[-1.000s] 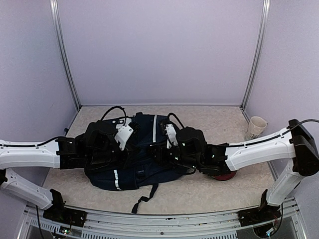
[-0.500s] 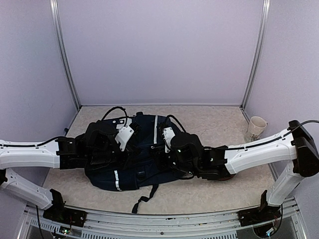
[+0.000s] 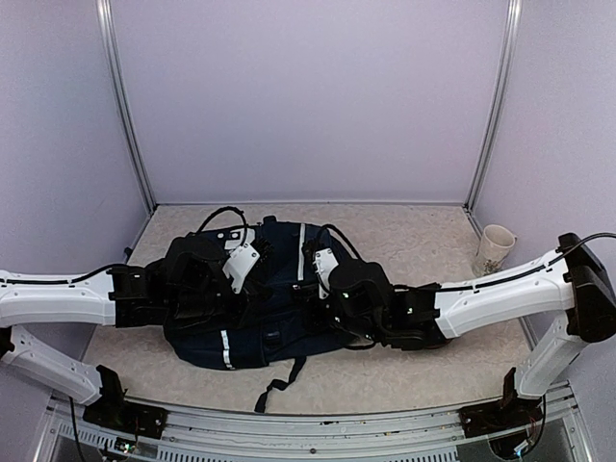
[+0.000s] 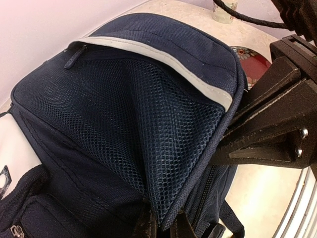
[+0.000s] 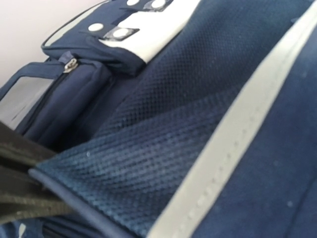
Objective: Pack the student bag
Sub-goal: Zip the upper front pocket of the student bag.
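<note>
1. My bag is dark navy, with white stripe trim, a white patch and black straps
2. It lies flat mid-table before me, one strap trailing toward the near edge
3. Its mesh panel, white-trimmed along the top, stands drawn taut into a peak

Cannot see the middle of the large dark navy fabric backpack from above: covered by left arm and right arm.

Cut off at the near edge of the left wrist view: left gripper, only finger stubs showing.

Dark and blurred at the left of the right wrist view: left gripper, tips not distinguishable.

Half hidden behind the backpack: red patterned round plate.

Cropped at the far right: pale ceramic cup, print unreadable.
</note>
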Controlling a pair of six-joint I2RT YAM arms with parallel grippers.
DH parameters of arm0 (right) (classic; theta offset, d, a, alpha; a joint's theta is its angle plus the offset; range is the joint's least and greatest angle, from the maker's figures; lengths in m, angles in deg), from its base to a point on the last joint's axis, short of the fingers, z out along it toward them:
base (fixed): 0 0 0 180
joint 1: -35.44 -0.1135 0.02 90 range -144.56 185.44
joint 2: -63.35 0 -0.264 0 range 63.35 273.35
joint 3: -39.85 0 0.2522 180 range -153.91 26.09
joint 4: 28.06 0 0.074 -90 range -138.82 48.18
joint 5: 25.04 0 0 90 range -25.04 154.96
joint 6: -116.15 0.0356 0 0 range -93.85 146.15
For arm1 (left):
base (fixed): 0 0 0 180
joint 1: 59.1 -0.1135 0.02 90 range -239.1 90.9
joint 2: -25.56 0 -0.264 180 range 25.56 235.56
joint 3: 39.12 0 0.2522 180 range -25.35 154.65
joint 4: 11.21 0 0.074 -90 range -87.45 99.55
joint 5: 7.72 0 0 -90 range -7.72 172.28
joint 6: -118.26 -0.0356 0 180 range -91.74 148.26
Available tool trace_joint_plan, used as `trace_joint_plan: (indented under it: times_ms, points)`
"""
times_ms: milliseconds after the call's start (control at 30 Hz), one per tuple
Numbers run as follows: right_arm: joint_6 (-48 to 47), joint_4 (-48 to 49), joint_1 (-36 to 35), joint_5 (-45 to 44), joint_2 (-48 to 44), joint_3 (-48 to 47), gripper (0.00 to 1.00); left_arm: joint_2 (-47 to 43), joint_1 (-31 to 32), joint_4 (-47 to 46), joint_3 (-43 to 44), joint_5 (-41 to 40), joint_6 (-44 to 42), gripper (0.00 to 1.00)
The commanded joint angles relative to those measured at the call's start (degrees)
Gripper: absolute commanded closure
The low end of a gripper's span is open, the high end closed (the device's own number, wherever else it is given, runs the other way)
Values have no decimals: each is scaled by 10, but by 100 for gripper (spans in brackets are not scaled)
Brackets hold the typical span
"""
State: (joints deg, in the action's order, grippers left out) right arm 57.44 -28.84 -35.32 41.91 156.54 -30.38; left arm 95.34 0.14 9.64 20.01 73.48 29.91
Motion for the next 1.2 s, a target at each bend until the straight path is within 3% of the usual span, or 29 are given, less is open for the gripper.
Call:
trace_joint_plan:
  times_ms: [0,100,267,500,633,800,933,1000,1100,1167]
  points:
    - [-7,-68,11,-44,-17,35,100,-38,18,-48,30,58,-15,100]
    - [-43,-80,24,-11,-44,43,100,-43,14,-34,24,38,-21,100]
    - [-95,-221,74,44,-87,28,100,-47,13,-7,6,-6,-16,100]
    - [-162,-293,201,182,-163,71,100,-80,12,-22,-37,-36,3,100]
    - [-199,-299,248,219,-173,69,100,-94,12,-19,-49,-37,11,100]
    - [-207,-279,248,285,-156,44,100,-96,10,-31,-59,-58,19,100]
    - [-194,-246,238,313,-145,52,100,-89,-28,-58,-54,-110,53,100]
    - [-188,-235,229,320,-134,53,100,-86,-75,-66,-53,-109,90,90]
    - [-177,-222,216,325,-115,48,100,-90,-144,-80,-60,-29,142,77]
    - [-173,-209,211,334,-106,44,100,-104,-158,-98,-77,14,164,52]
